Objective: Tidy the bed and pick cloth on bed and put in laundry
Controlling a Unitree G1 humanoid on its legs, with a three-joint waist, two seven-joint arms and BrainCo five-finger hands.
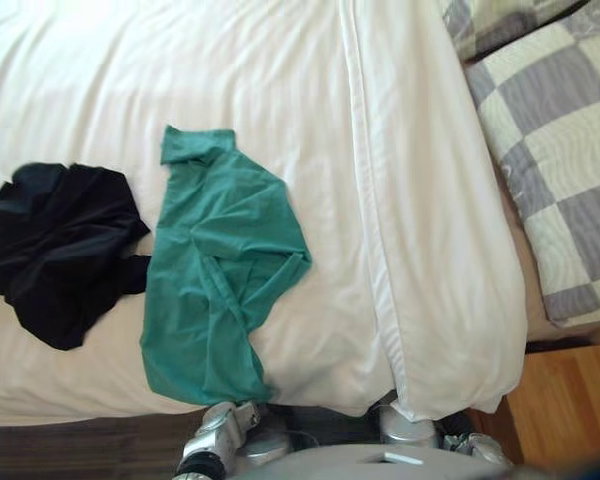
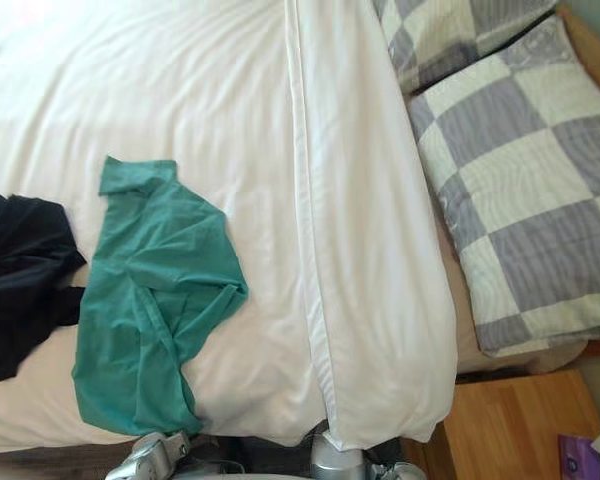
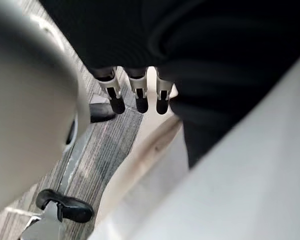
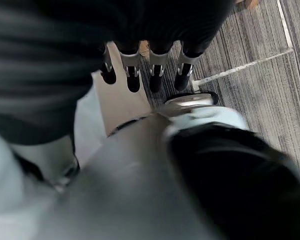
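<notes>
Green cloth [image 1: 220,270] lies crumpled on the bed [image 1: 280,100], above and ahead of your fingers, its near end at the bed's edge. Your left hand [image 3: 138,90] hangs low, fingers straight and side by side, holding nothing; past the fingertips is grey floor [image 3: 105,145]. Your right hand [image 4: 157,67] hangs the same way, fingers straight and empty. I think your step is the first grab: lift the left hand over the bed's edge, come down on a thick fold, and close round plenty of cloth. A black cloth [image 1: 55,250] touches the green one on the side further out from your left fingers; keep it out of that grab. Checked pillows [image 1: 560,150] lie far past your right fingers, no bother.
</notes>
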